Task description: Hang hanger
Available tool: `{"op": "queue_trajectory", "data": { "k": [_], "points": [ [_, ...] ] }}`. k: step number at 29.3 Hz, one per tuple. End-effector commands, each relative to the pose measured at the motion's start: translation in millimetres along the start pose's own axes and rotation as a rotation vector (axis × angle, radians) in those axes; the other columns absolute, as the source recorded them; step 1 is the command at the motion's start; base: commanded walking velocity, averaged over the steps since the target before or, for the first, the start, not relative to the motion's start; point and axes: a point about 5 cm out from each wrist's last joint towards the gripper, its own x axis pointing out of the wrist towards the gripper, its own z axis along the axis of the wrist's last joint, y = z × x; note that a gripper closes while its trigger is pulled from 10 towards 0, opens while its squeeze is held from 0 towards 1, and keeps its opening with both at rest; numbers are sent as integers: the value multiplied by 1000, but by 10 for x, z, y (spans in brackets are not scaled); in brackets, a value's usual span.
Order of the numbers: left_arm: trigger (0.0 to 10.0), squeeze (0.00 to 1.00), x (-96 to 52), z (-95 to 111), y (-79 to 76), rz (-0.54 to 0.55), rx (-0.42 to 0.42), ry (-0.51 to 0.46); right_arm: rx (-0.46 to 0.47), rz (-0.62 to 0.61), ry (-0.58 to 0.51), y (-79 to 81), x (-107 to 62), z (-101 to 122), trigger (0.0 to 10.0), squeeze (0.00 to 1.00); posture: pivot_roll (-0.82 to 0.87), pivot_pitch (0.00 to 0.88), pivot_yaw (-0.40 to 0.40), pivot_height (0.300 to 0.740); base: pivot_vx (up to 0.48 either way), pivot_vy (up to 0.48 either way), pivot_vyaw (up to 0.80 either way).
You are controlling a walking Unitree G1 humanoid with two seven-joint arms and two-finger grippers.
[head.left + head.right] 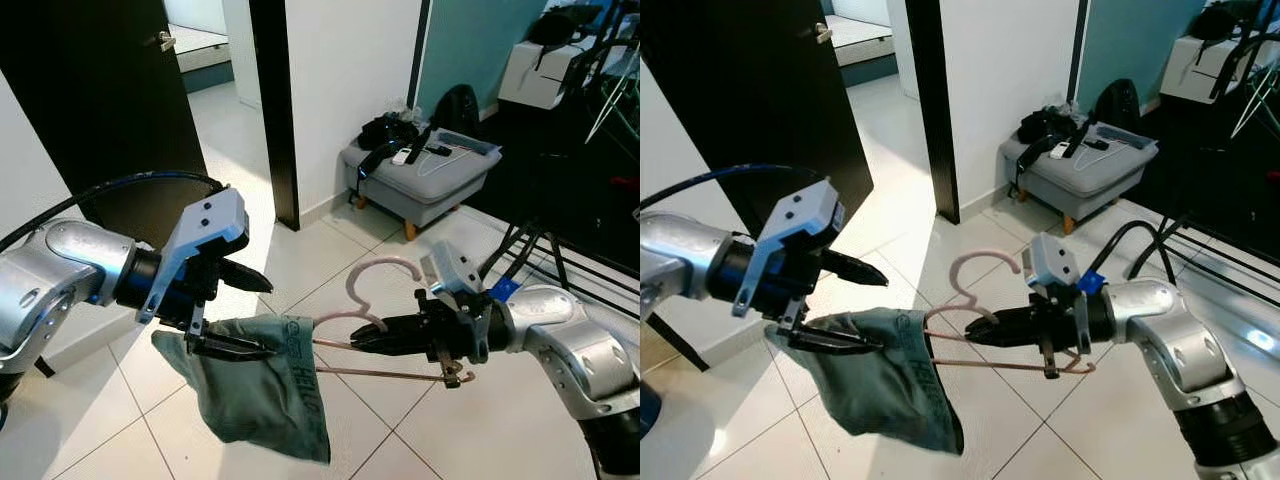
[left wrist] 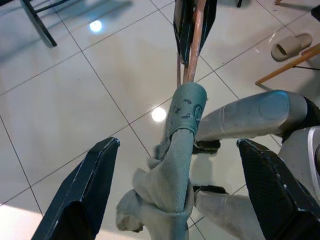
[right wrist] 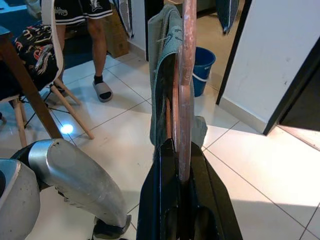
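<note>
My right gripper (image 1: 357,340) is shut on a pink wire hanger (image 1: 384,266) and holds it level above the tiled floor, hook up. A green cloth (image 1: 265,390) is draped over the hanger's left end and hangs down. My left gripper (image 1: 268,320) stands open at that end, one finger above the cloth and one along its top edge. In the left wrist view the cloth (image 2: 180,165) sits between the spread fingers (image 2: 85,190) with gaps on both sides. In the right wrist view the fingers (image 3: 165,200) clamp the hanger rod (image 3: 188,75).
A grey ottoman (image 1: 420,185) with black items stands by the white wall ahead. A dark door (image 1: 100,100) is on the left, a drying rack (image 1: 545,250) on the right. A person's legs (image 3: 97,45), a chair and a blue bucket (image 3: 204,62) are nearby.
</note>
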Motion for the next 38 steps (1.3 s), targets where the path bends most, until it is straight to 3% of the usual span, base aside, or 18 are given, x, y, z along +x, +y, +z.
{"op": "queue_trajectory", "data": {
  "k": [1, 5, 6, 7, 30, 38],
  "points": [
    [10000, 0, -3, -54, 8, 22, -7, 37, -40, 18, -11, 17, 40, 77, 10000, 0, -56, 0, 74, 731, 0, 0, 0],
    [10000, 0, 16, -71, 16, 29, -8, 45, -43, 20, -12, 19, 41, 85, 10000, 0, -56, 0, 74, 731, 0, 0, 0],
    [7804, 0, 30, -88, 22, 34, -7, 53, -45, 21, -13, 21, 41, 90, 10000, 0, -58, 0, 72, 731, 0, 0, 0],
    [0, 0, 42, -117, 28, 38, -5, 68, -46, 21, -12, 22, 38, 94, 10000, 0, -59, 0, 71, 731, 0, 0, 0],
    [0, 0, 67, -160, -7, 5, -5, 92, -56, 8, -9, -3, 43, 103, 10000, 0, -60, 0, 72, 731, 0, 0, 0],
    [0, 0, 63, -90, 17, 14, 21, 55, -47, -29, -37, -52, 51, 132, 10000, 0, -59, 0, 67, 731, 0, 0, 0]
  ]
}}
